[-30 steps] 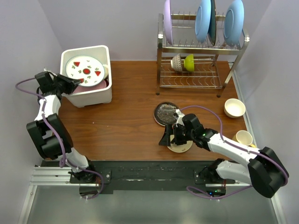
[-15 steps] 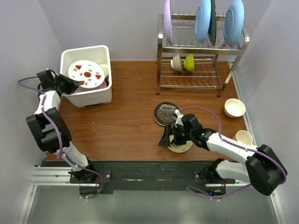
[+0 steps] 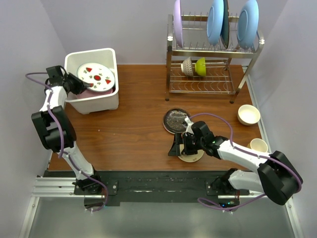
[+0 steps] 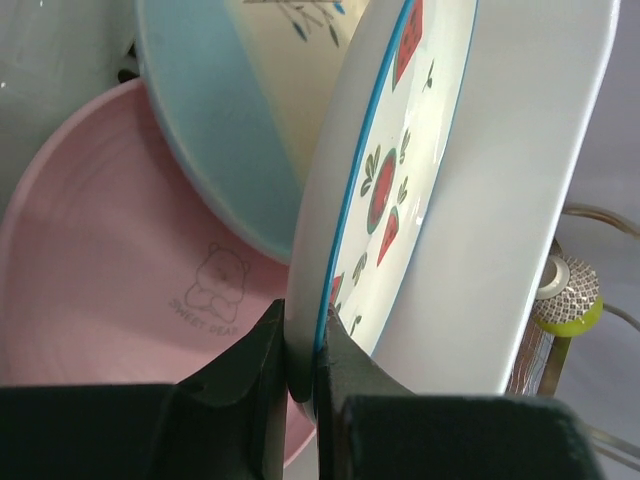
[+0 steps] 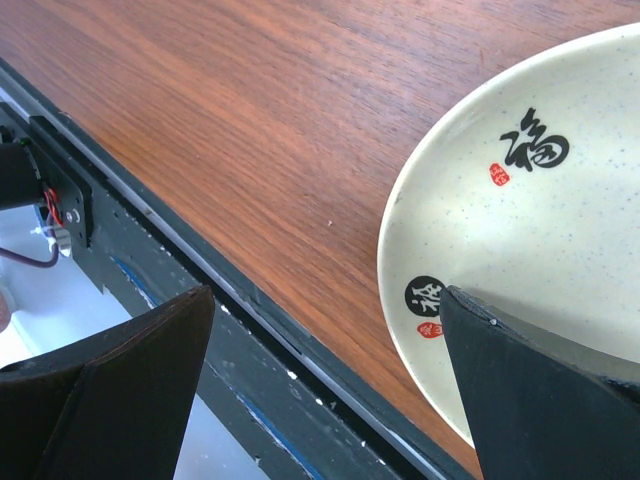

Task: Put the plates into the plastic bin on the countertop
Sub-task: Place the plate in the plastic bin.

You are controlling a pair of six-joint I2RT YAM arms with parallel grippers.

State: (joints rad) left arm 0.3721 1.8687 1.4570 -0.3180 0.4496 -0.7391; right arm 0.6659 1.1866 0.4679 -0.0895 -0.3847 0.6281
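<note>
counter (image 3: 133, 124): reddish-brown wood grain, flat, walled by pale lilac panels at the back and both sides; black base rail along the near edge.
wire rack (image 3: 200, 82): two tiers, back right of the counter. a lilac plate (image 3: 178, 22) and light-blue plates (image 3: 247, 22) stand upright on the upper tier.
cream bowl (image 3: 248, 114) and mug (image 3: 258, 147): right edge of the counter, apart from each other.
plastic bin (image 3: 99, 101): white tub, back left corner of the counter.
fruit-motif plate (image 3: 96, 77): inside the bin, tilted, its rim pinched between the closed fingers of the left tool (image 3: 75, 84). the left wrist view shows it edge-on, leaning over the two plates below.
pink plate (image 4: 120, 250): lowest in the bin, bear print on its face.
half-blue half-cream plate (image 4: 230, 120): lies on the pink plate, behind the fruit-motif plate.
dark glass plate (image 3: 174, 120): flat on the counter, centre right, untouched.
small yellowish plate (image 5: 530, 250): flat on the counter just nearer than the dark glass plate, black characters on its face.
right tool (image 3: 182, 147): fingers spread wide, one over the yellowish plate, the other over bare counter, straddling its rim.

change from a second ago: the left arm has swung inward and stands more upright; the fruit-motif plate has shifted deeper across the bin toward its right wall. the right arm has barely moved, tool still open at the yellowish plate. all else unchanged.
</note>
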